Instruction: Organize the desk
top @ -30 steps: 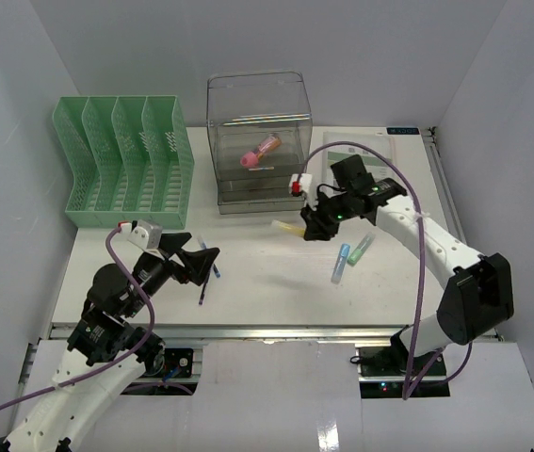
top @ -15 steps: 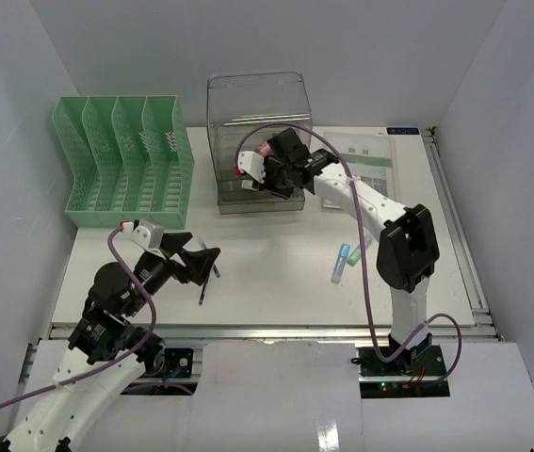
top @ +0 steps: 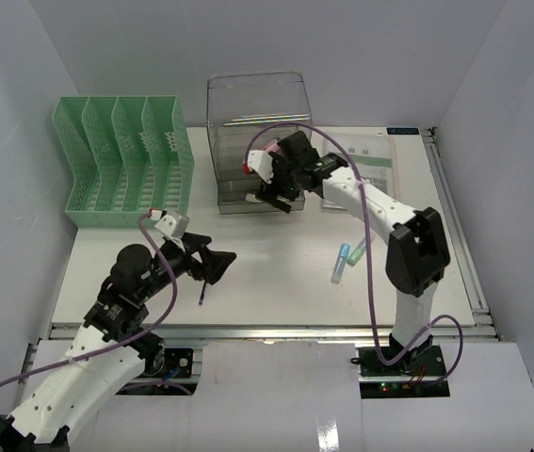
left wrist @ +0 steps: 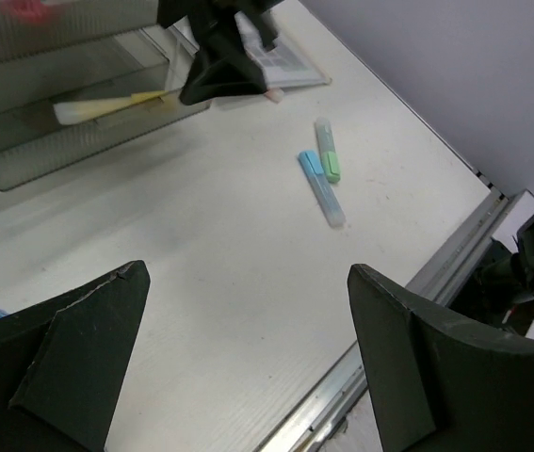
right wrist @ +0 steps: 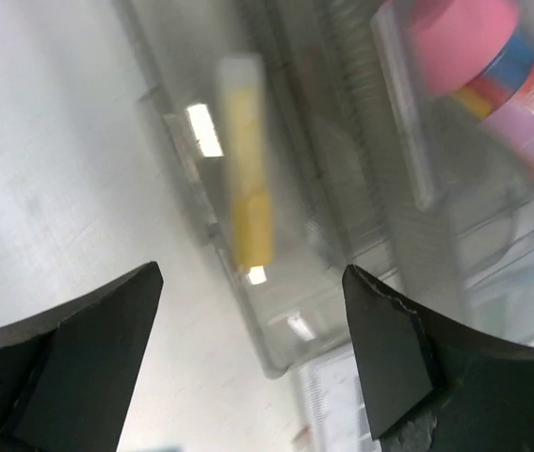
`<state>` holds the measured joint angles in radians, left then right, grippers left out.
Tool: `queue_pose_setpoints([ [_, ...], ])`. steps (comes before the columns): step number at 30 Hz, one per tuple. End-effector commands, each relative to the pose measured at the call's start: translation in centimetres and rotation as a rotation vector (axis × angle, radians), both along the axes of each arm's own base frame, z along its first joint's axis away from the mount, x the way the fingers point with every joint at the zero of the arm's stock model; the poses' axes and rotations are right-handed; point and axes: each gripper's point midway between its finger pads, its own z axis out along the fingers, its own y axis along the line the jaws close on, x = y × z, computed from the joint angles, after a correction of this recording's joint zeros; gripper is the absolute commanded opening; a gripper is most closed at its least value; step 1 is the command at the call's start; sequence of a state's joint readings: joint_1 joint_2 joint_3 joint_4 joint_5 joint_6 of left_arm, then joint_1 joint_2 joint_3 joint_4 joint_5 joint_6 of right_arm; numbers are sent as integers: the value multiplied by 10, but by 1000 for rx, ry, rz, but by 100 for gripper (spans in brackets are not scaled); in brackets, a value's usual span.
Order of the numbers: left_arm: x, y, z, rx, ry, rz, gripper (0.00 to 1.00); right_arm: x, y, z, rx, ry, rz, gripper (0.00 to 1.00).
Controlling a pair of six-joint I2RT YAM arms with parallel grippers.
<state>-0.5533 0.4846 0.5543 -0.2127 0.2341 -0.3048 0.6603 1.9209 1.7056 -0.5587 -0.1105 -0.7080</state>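
Desk [top: 276, 282], two highlighters [top: 341, 265], one green rack [top: 125, 160]

White arm links [top: 372, 200] with black joints [top: 417, 250], looping purple cables [top: 373, 292], matte-black wedge pincer fingers [left wrist: 78, 358].

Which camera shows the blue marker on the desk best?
The left wrist view: the blue marker lies unobstructed there, beside a green marker. The top view shows it only small, and the right wrist view misses it.
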Motion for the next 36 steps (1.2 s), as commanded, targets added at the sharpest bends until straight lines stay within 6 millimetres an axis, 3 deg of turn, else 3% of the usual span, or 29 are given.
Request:
queue_pose_setpoints([
  [1, -6, -25, -21, -34, 128, -118, 95, -52, -36, 67, 304, 128, 92, 84],
  [4, -5, -45, -39, -60, 245, -169, 89, -80, -79, 70, 461, 244, 101, 84],
  [6, -2, -61, -55, -40, 299, -170, 88, -101, -107, 51, 523, 327, 67, 84],
  [8, -10, -92, -73, 33, 347, -209, 89, -112, -134, 54, 621, 346, 38, 84],
  [10, -13, -130, -96, 144, 394, -224, 89, -124, -160, 45, 716, 390, -19, 84],
  [13, -8, -178, -131, 312, 454, -184, 90, -128, -199, 21, 791, 439, -185, 85],
  [18, 12, -241, -159, 436, 445, -109, 91, -118, -250, 12, 833, 419, -413, 85],
  [22, 35, -278, -172, 513, 415, -16, 91, -115, -270, 3, 818, 395, -498, 85],
  [24, 43, -292, -163, 517, 393, 7, 89, -115, -276, 4, 844, 395, -511, 86],
  [26, 48, -301, -169, 543, 388, 19, 88, -117, -277, 6, 860, 394, -512, 86],
  [30, 50, -312, -189, 595, 402, 9, 81, -117, -280, 9, 853, 364, -508, 86],
  [36, 54, -308, -205, 669, 421, 48, 64, -118, -280, 11, 864, 364, -504, 86],
])
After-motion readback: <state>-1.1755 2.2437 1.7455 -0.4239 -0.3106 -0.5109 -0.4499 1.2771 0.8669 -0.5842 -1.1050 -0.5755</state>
